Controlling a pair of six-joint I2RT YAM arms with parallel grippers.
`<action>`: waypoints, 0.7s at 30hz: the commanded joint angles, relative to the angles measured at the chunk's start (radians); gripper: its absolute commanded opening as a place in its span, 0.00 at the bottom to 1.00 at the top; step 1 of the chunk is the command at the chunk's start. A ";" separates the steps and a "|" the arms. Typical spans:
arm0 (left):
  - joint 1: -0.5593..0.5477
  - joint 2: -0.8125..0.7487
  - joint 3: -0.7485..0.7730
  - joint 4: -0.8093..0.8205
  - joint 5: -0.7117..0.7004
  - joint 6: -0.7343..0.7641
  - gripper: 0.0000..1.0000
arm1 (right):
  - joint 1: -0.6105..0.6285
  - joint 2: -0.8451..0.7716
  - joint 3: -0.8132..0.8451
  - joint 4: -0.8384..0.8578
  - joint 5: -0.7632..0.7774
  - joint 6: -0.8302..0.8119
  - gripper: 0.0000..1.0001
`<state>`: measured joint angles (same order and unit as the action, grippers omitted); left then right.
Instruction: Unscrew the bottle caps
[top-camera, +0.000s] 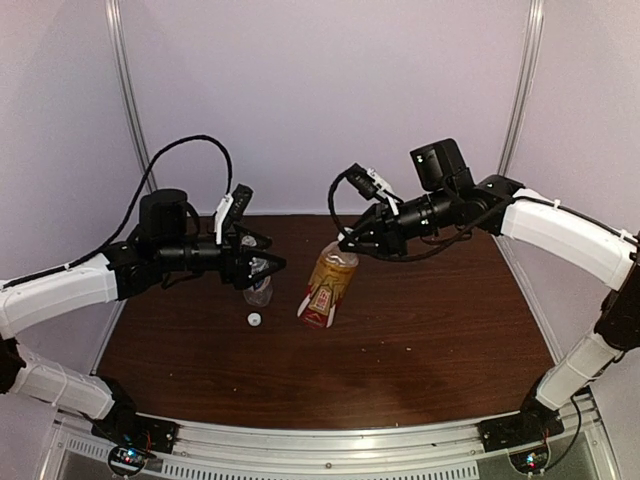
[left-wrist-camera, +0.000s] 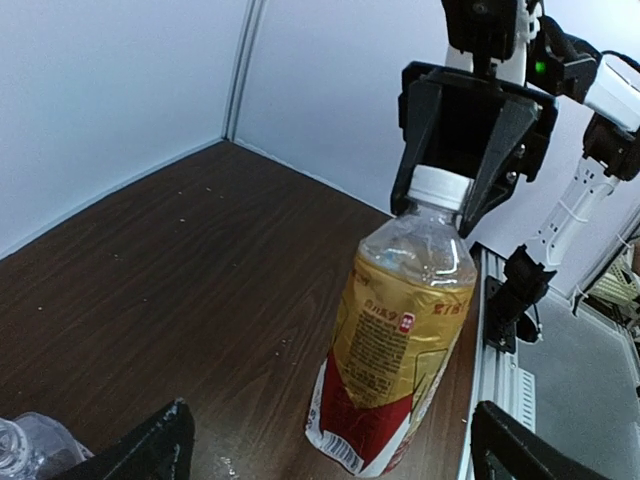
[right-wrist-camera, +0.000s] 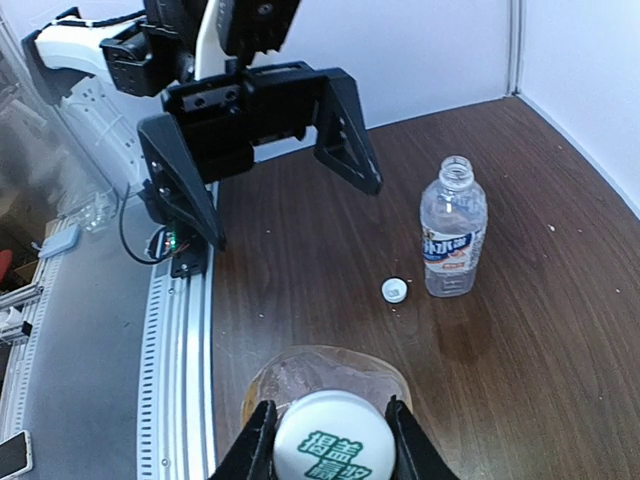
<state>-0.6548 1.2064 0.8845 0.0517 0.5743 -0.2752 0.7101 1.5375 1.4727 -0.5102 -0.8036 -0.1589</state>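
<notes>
The amber bottle (top-camera: 326, 288) with a red-yellow label hangs in the air above the table, its top tipped toward my right gripper (top-camera: 350, 246). That gripper is shut on the bottle's white cap (right-wrist-camera: 334, 447), which has green print, with one finger (right-wrist-camera: 254, 445) on each side; the left wrist view shows this too (left-wrist-camera: 438, 188). The clear bottle (right-wrist-camera: 452, 232) with a white-blue label stands upright with an open neck. Its white cap (right-wrist-camera: 395, 290) lies on the table beside it. My left gripper (top-camera: 270, 260) is open and empty, hovering over the clear bottle and facing the amber one (left-wrist-camera: 400, 340).
The dark wooden table (top-camera: 420, 330) is bounded by white walls at the back and sides. An aluminium rail (top-camera: 330, 445) runs along the near edge by the arm bases.
</notes>
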 joint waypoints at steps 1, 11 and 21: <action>-0.043 0.031 0.045 0.060 0.131 0.034 0.98 | 0.013 -0.030 0.024 0.057 -0.152 0.011 0.06; -0.127 0.076 0.056 0.061 0.197 0.074 0.98 | 0.038 -0.024 0.026 0.126 -0.203 0.052 0.06; -0.162 0.136 0.093 0.062 0.197 0.090 0.97 | 0.049 -0.014 0.036 0.191 -0.249 0.096 0.04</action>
<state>-0.7994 1.3167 0.9237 0.0597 0.7437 -0.2089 0.7498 1.5352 1.4731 -0.3798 -1.0122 -0.0914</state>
